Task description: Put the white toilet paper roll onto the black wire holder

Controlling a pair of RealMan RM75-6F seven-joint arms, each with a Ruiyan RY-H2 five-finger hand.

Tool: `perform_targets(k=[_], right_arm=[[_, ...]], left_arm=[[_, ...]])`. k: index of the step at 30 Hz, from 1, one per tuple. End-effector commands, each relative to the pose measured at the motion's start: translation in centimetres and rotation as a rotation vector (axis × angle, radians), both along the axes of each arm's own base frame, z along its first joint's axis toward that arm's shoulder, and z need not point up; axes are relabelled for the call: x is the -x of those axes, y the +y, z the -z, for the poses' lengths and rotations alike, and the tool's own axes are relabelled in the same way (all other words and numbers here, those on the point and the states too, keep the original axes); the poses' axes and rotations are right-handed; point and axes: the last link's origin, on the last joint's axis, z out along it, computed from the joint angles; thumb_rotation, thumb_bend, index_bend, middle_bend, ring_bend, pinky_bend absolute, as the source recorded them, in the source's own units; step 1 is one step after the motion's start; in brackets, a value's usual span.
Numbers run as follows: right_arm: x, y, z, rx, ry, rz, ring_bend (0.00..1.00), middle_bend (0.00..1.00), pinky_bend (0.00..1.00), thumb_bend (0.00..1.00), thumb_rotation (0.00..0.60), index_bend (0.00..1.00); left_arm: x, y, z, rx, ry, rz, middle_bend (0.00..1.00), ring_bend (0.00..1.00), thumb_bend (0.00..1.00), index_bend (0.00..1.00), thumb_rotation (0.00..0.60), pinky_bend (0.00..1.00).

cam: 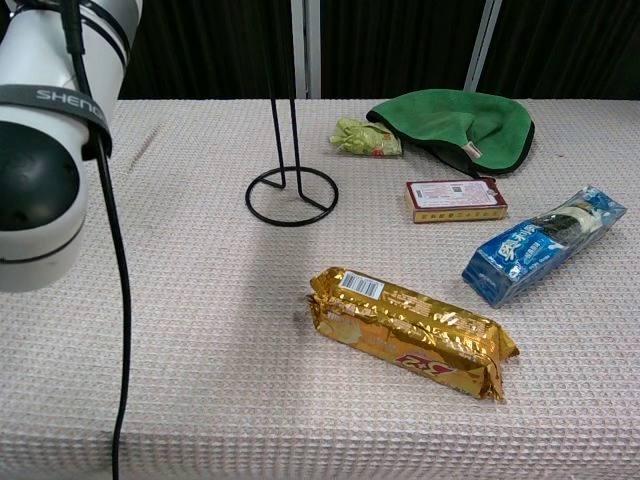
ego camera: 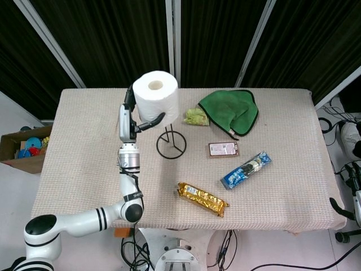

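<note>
My left hand [ego camera: 134, 116] holds the white toilet paper roll [ego camera: 155, 97] high above the table, core hole facing up, fingers wrapped around its left side and underside. The roll hangs just left of and above the black wire holder [ego camera: 170, 142], hiding the top of its upright rods. In the chest view the holder [cam: 291, 190] shows its ring base and two rods running out of the top of the frame; only the left arm's elbow [cam: 45, 130] is seen there. My right hand is at the right edge of the head view, off the table.
A green cloth [ego camera: 231, 111] and a small yellow-green item [ego camera: 196, 117] lie behind the holder. A red-edged box [ego camera: 223, 149], a blue snack pack [ego camera: 246, 169] and a gold snack pack [ego camera: 202, 198] lie to its right and front.
</note>
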Motion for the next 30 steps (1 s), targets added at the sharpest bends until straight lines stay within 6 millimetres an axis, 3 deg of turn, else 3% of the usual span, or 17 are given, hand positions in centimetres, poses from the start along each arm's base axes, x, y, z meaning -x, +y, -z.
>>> perform_targets(k=[1,16,30], right_arm=[[-0.1,0.0,0.0,0.001,0.002,-0.001,0.0,0.0,0.0,0.2,0.6,0.0],[-0.1,0.0,-0.2,0.004,0.003,0.005,0.0,0.0,0.0,0.2,0.6,0.0],[0.3,0.2,-0.2,0.003,-0.004,0.011,0.0,0.0,0.0,0.2,0.6,0.0]], left_arm=[[0.1,-0.1,0.3,-0.007,0.014,0.005,0.42,0.43,0.24,0.25,0.6,0.35],[0.1,0.3,1.3,-0.056,0.048,0.028,0.41,0.42,0.24,0.25,0.6,0.35],[-0.5,0.5,0.5,-0.061,0.027,0.02,0.41,0.42,0.24,0.25,0.6,0.35]])
